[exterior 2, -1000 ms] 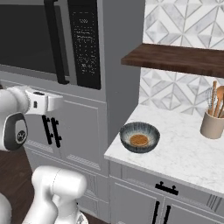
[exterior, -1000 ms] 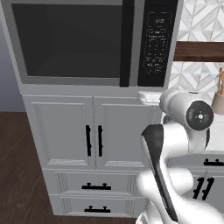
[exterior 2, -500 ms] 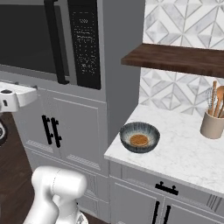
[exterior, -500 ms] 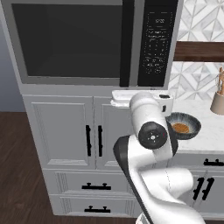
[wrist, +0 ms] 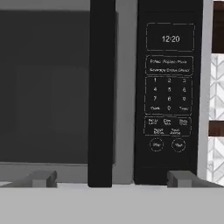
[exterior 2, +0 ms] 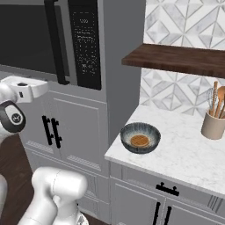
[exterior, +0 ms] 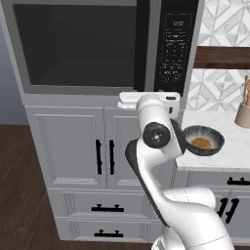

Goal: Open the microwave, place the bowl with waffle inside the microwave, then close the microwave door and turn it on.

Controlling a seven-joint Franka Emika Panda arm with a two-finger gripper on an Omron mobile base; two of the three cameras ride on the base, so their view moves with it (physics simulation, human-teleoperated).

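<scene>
Tool (wrist: 107, 179) spread wide, empty, facing your door handle (wrist: 102, 92). Microwave door (exterior: 78, 46) shut; bowl (exterior 2: 140, 138) with waffle (exterior 2: 139, 140) waits on surface. All steps remain.

The arm (exterior: 161, 141) hides the bowl's (exterior: 202, 140) left rim; keypad (wrist: 168, 94) labels blur.

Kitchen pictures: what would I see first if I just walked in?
First, the big grey microwave, set above the grey cabinets with its door shut and a long black handle beside the keypad. Then the white robot arm in front of it, its open gripper aimed at that handle. Last, the dark bowl with the orange-brown waffle inside, on the marble counter.
</scene>
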